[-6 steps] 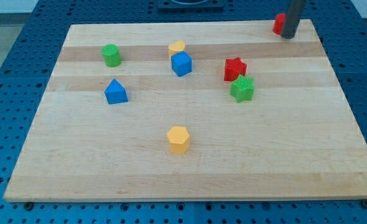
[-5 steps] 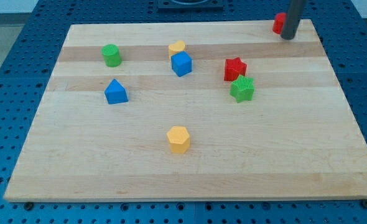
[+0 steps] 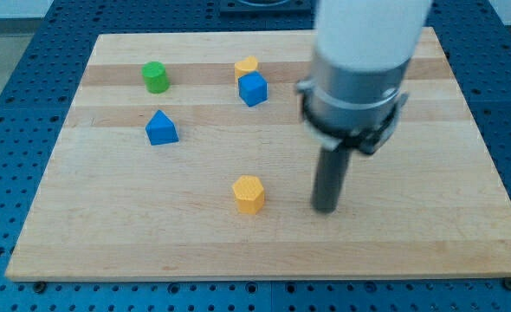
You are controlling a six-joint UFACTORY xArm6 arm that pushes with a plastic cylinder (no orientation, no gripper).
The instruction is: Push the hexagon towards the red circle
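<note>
The yellow hexagon [image 3: 249, 194] sits on the wooden board [image 3: 108, 225] below the middle. My tip [image 3: 326, 209] rests on the board to the hexagon's right, a clear gap apart. The arm's large grey and white body covers the board's upper right. The red circle is hidden behind it.
A green cylinder [image 3: 155, 77] stands at the upper left. A blue pointed block [image 3: 161, 128] lies below it. A yellow block [image 3: 246, 66] touches a blue cube [image 3: 253, 89] at the top middle. The red star and green star are hidden by the arm.
The arm has swung from the board's top right corner down to the lower middle, right of the yellow hexagon. It now hides the red circle, red star and green star. No block has moved.
</note>
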